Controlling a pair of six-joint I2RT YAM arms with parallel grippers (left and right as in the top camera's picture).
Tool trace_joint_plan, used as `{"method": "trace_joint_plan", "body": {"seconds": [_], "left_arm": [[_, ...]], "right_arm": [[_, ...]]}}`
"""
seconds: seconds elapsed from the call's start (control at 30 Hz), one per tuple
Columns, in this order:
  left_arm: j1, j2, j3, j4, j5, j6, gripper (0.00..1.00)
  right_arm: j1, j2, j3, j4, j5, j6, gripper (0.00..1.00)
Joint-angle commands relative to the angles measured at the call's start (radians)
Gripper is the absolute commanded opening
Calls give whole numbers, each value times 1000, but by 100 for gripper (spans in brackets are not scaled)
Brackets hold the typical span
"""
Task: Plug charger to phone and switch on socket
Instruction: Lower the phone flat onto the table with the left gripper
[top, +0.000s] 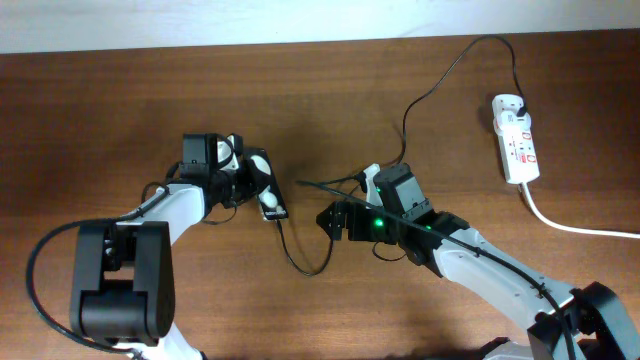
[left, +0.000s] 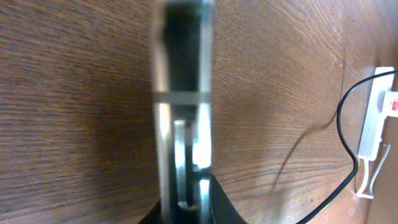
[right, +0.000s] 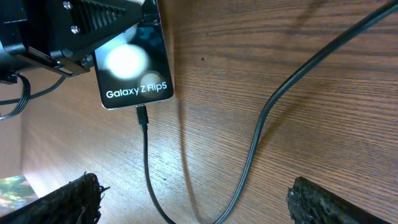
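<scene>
Fingers of the left gripper (top: 265, 192) sit close together on the phone (right: 134, 68), pinching it across its thickness. The left wrist view shows the phone's edge dead centre between them. It reads as a grip, but you cannot tell how firm it is. The right gripper (top: 328, 218) has its fingers (right: 336, 202) wide apart, with only cable and table (top: 100, 100) between them.

Positions, by the overhead clock:
- The phone lies just toward 9 o'clock of the table's centre.
- The right gripper is near the phone, on its 3 o'clock side.
- The socket (top: 515, 140) is out at 2 o'clock, well apart from both grippers.
- The charger (right: 145, 155) has its plug (top: 521, 104) at the socket's 12 o'clock end. The cable arcs toward 12, drops through the centre, and loops at 6 o'clock of the phone.

Progress:
- The tip (right: 142, 116) is seated in the phone's end, just below the lettering, so the plugging-in looks done.
- The socket switch is left. It is too small to read, so you cannot tell whether it is on. No gripper is near it.

Judgement: the right arm is the closer one and already has its fingers spread, so send it out toward 2 o'clock. When you let go of the phone, mind the loop, because a tug could unseat the tip.
</scene>
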Motion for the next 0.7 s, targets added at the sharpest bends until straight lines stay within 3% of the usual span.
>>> {"method": "trace_joint_plan", "body": {"seconds": [0.0, 0.13, 0.27, 0.33, 0.5, 0.6, 0.67], "left_arm": [[1, -23, 3, 7, -7, 16, 18], [1, -23, 3, 14, -6, 16, 28], [1, -23, 3, 14, -7, 16, 56], [1, -23, 3, 14, -7, 16, 66], [1, -23, 3, 14, -6, 16, 79], [1, -23, 3, 14, -6, 17, 99], [1, -23, 3, 13, -6, 17, 99]], "right_arm": [[-6, -12, 3, 0, 10, -13, 99], [-6, -12, 3, 0, 10, -13, 99], [-6, -12, 3, 0, 10, -13, 98], [-6, -12, 3, 0, 10, -13, 99], [-6, -12, 3, 0, 10, -13, 99], [-6, -12, 3, 0, 10, -13, 99], [-6, -12, 3, 0, 10, -13, 99]]}}
